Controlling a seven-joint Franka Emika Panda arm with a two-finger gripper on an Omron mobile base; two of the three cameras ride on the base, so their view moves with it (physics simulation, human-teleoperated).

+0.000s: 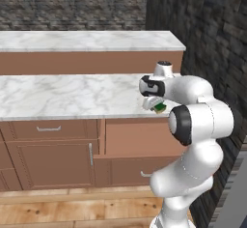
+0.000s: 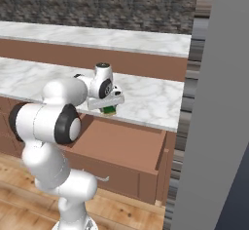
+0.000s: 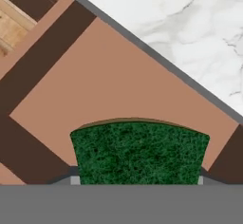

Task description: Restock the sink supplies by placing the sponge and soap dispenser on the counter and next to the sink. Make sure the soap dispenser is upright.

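Marble runs across the front counter [image 1: 67, 96], white with grey veins, over brown wooden cabinets [image 1: 53, 154], and a second marble top [image 1: 87, 39] sits behind it against a dark stone wall [image 1: 72, 5]. Below the counter's edge an open drawer [image 2: 121, 148] stands pulled out, its bare brown floor showing in my hand view.

My gripper [image 1: 158, 107] hangs just at the counter's front edge, above that drawer, and it is clamped on the sponge [image 3: 138, 153]. From the hand camera the sponge's dark green face spreads between my fingertips, with a thin lighter strip along its far edge. From both base cameras the sponge [image 2: 110, 109] shows as a small green block tucked under my hand, held up off the drawer and not touching the marble. Wooden floor planks [image 1: 72, 207] lie below the cabinets.
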